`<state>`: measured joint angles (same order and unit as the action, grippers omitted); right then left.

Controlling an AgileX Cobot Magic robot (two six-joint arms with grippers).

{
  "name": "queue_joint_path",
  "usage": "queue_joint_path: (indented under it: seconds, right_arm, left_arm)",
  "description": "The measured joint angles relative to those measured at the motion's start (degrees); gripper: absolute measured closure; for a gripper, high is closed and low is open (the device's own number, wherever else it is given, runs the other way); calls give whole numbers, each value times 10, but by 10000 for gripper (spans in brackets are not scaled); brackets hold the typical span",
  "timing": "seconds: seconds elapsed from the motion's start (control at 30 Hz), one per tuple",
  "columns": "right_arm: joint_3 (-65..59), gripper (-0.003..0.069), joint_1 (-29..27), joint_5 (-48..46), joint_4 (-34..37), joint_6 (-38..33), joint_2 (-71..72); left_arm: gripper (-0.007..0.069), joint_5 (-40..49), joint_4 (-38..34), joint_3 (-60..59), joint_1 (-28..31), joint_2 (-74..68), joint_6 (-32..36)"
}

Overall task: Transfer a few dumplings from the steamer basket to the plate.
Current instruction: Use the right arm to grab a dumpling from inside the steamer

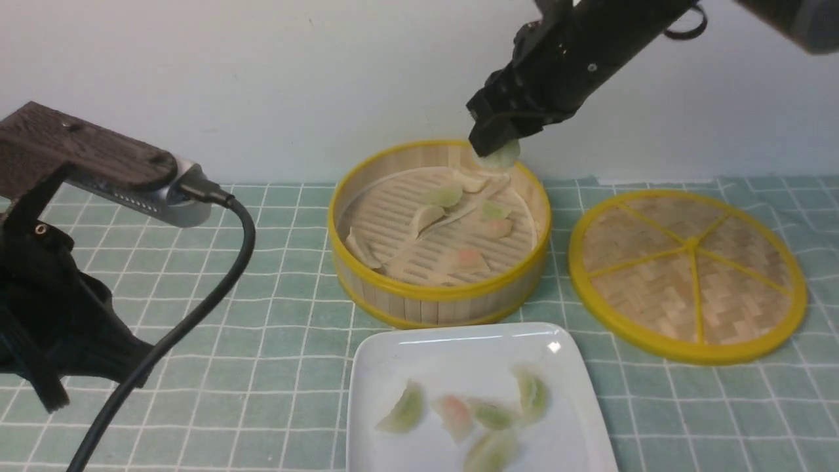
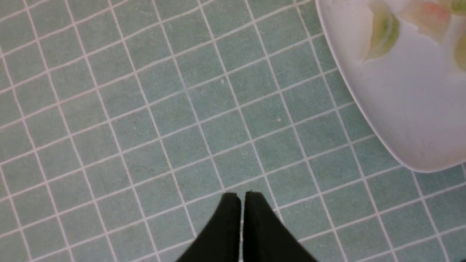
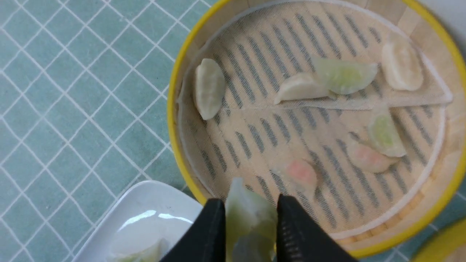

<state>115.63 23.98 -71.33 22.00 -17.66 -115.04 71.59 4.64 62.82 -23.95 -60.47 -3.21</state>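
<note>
Dumpling [image 1: 503, 156], pale green, pinched in the right gripper [image 1: 493, 145] over the far rim of the steamer basket [image 1: 426, 295] at upper centre of the front frame; plate [image 1: 387, 367] lies straight down-frame at bottom centre; left gripper [image 2: 242, 198] pressed together, lower left.

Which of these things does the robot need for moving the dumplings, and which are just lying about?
For the job: steamer basket, dumplings in it, plate, right gripper holding a green dumpling.
Lying about: woven lid, checked cloth, left gripper, shut above the cloth.
</note>
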Motion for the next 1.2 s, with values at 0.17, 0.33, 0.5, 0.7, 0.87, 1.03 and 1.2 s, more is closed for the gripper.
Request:
queue_joint_path:
  seconds: [0.17,0.33,0.5,0.7,0.87,1.03,1.2]
  right_arm:
    - [-3,496,8,35,28,-9,-113]
    - [-8,495,9,81,18,-9,-185]
    - [-6,405,9,126,11,-13,-185]
    - [-5,235,9,124,9,-15,-183]
    - [-5,226,10,115,-11,-11,-181]
    - [-5,261,11,123,-16,-22,-183]
    - [-5,279,12,140,-74,-39,-185]
  left_arm:
    - [631,0,-9,0,0,0,1]
    - [631,0,-9,0,0,0,6]
    - [631,0,-11,0,0,0,15]
    - [631,0,-10,0,0,0,15]
    - [631,0,-10,0,0,0,15]
    - [631,0,-10,0,0,0,15]
    - [631,0,-10,0,0,0,15]
